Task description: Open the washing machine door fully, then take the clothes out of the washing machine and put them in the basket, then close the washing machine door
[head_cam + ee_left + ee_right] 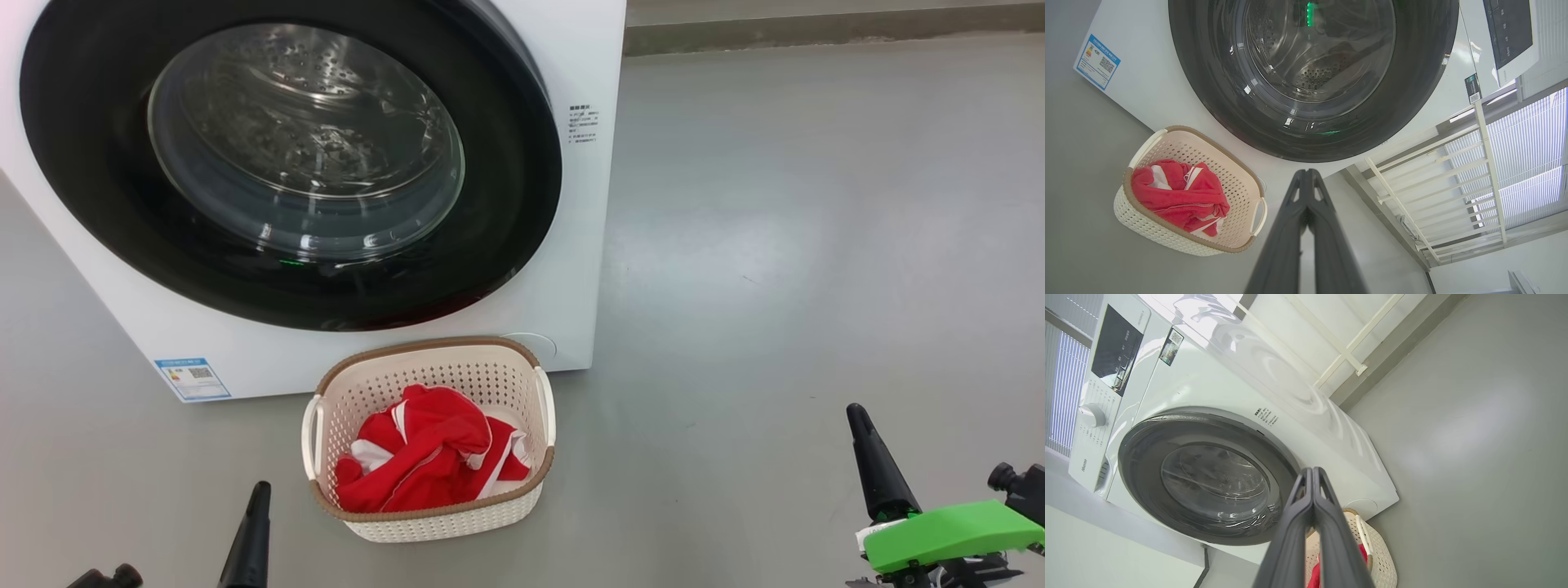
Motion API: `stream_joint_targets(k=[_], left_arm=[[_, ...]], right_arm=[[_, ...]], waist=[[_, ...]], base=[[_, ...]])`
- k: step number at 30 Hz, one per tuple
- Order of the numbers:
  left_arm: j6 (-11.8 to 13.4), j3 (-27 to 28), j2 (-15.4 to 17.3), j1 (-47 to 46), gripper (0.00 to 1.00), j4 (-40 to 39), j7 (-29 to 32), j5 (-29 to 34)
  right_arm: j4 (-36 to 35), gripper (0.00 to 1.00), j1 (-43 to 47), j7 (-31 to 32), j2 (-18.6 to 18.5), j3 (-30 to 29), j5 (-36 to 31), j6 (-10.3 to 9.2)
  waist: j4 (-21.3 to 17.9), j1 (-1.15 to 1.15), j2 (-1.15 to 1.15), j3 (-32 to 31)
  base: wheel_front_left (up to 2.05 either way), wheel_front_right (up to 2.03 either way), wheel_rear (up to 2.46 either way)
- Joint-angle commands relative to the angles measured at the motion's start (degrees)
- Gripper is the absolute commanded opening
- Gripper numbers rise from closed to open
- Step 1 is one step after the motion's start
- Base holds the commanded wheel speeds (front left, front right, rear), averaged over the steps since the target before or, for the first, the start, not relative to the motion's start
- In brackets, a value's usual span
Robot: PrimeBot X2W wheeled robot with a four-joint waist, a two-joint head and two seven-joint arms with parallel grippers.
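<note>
There was one big white washing machine [571, 310], and its one round door [98, 188] was shut flat on the front. One little basket [441, 523] sat on the grey floor [775, 245] just in front of it. One heap of red clothes [424, 457] lay inside the basket. The left gripper [261, 492] and the right gripper [856, 413] each had two dark fingers pressed together, holding nothing.

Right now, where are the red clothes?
In the head view the clothes lie in the basket on the floor, low centre, just below the washing machine door.
</note>
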Motion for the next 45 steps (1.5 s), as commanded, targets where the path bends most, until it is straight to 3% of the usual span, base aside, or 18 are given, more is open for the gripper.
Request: stream_joint_targets(k=[1,45], left_arm=[[-0.53,1.42,0.73,-2.50,0.00,-0.96,0.60,-2.17],[-0.85,3.21,1.02,-6.66,0.00,1.61,7.84,-29.77]], right_arm=[[-1.14,0.00,-2.80,0.38,-0.87,0.35,2.25,0.03],[1.77,0.00,-6.42,8.06,-0.80,-1.87,31.16,-0.05]], waist=[[0.03,0.00,0.00,0.02],[0.76,0.00,0.00,0.54]], base=[[0.00,0.00,0.00],[0.00,0.00,0.00]])
